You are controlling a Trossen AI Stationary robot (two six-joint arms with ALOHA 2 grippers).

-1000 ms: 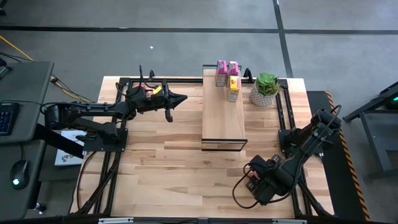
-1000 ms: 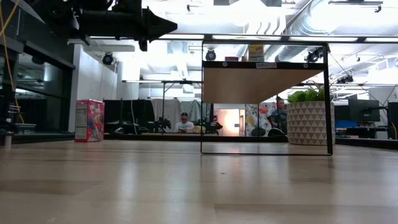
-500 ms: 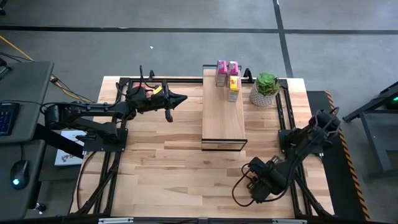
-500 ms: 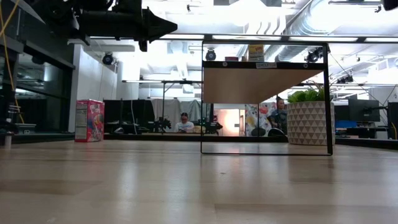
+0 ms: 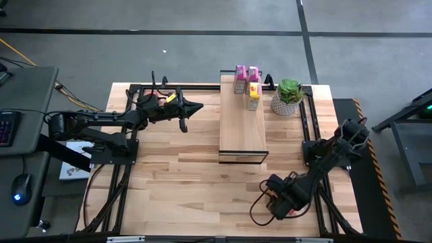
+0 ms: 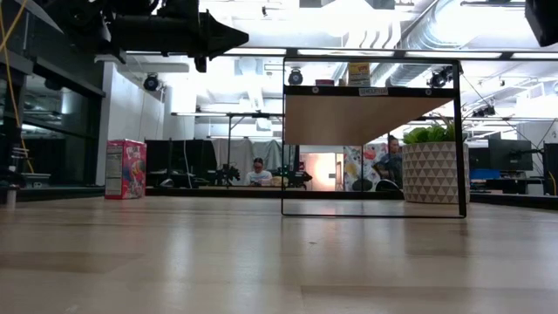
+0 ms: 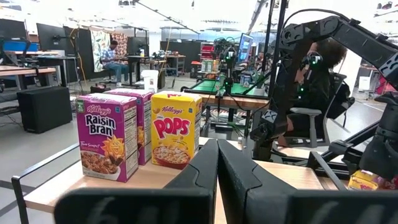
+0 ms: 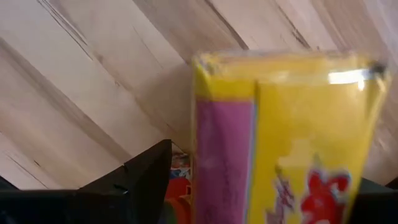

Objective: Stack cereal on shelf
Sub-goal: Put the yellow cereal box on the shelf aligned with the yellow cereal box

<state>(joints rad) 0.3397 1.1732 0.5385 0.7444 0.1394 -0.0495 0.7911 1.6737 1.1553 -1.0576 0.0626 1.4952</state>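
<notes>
The shelf stands mid-table, a light-wood board on a dark frame. At its far end stand two pink cereal boxes and one yellow one. A red cereal box stands on the tabletop at the far left. My left gripper is shut and empty. It hovers left of the shelf and points at it. My right gripper is near the table's near right corner, holding another yellow cereal box. My right gripper has the yellow cereal box between its two fingers, one on each side of the box. The fingers point down at the tabletop. The box's end sticks out ahead of them. The picture's lower edge cuts off the place of contact.
A green potted plant stands right of the shelf's far end. A dark metal frame runs along both table sides under the arms. Bare planks lie between the shelf and the near edge. People sit in the room beyond.
My right gripper has moved down toward the tabletop, and a dark part of that arm now shows in the low view's upper right corner. The left arm and the boxes on the shelf have stayed put.
</notes>
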